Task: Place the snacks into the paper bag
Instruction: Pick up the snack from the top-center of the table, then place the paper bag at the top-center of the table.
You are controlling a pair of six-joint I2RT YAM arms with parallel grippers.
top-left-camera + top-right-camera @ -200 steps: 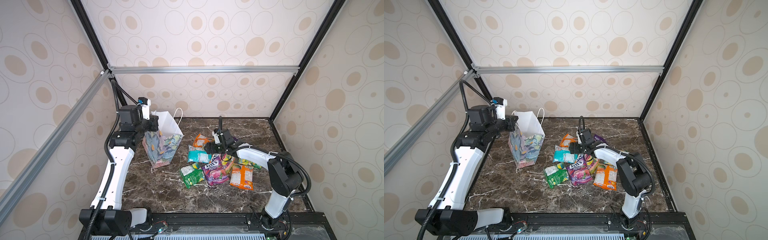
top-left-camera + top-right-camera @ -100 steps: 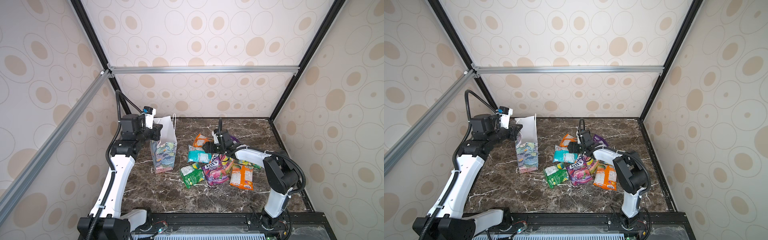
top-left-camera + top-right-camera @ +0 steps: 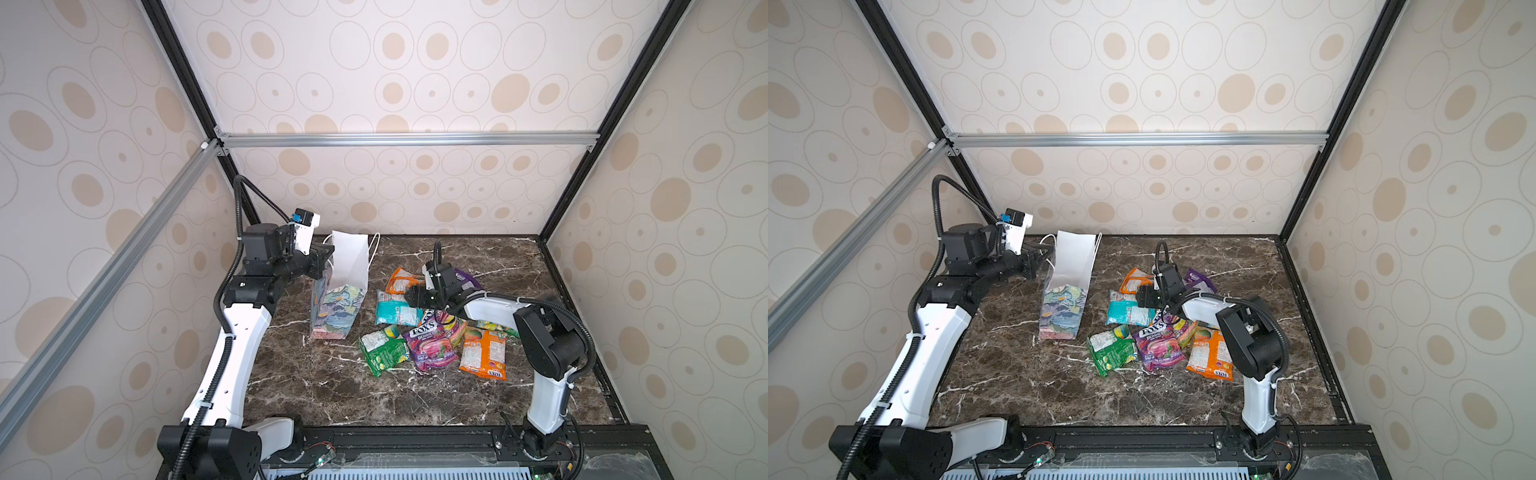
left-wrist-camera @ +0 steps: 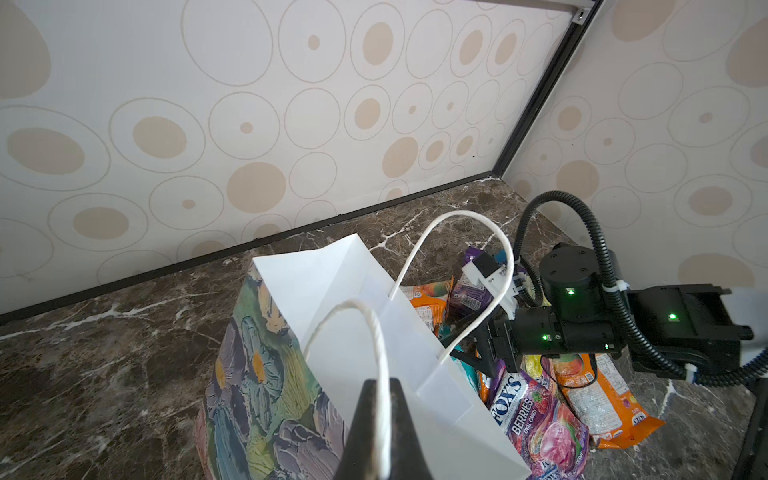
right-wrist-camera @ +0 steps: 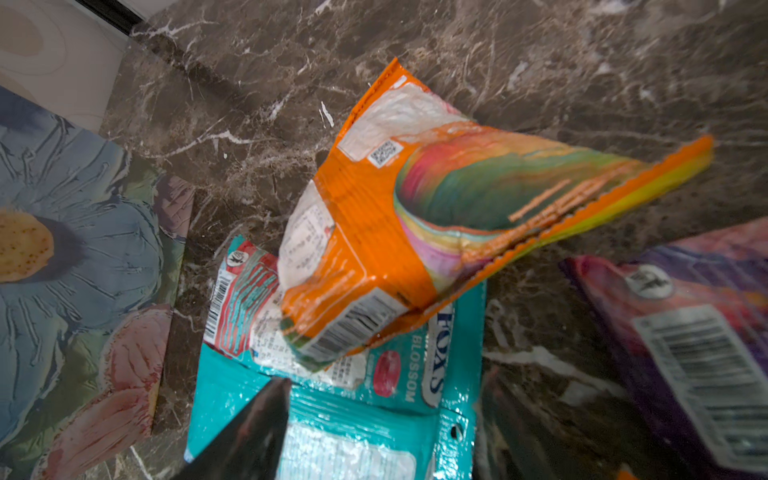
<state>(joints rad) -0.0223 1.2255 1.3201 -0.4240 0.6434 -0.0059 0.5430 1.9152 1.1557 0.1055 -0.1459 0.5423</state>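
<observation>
— What's over on the left?
— The left gripper [image 4: 378, 399], up at the bag's rim. Its claw is pressed together on one white cord handle [image 4: 376, 328] of the paper bag [image 3: 338, 309].
— And the bag itself?
— It's upright on the marble table [image 3: 332, 395], left of the pile, with its mouth open and the white inside showing.
— Moving right?
— The snacks [image 3: 1163, 345], all lying out on the marble. A green packet [image 3: 382, 349] is on the near side, closest to the bag. A teal packet [image 3: 395, 313] lies beyond it. An orange packet [image 3: 399, 282] sits farther back and overlaps the teal one's far edge.
— The right arm?
— The right gripper [image 3: 411, 297] hangs low over the teal packet with its claw spread. From its wrist camera, one finger [image 5: 249, 432] sits over the teal wrapper. I can't tell whether it touches.
— Farther right?
— A purple berries packet [image 3: 430, 345] lies beside the green one. A second orange packet [image 3: 484, 353] is at the near right, and a purple packet [image 3: 467, 278] is far back behind the wrist.
</observation>
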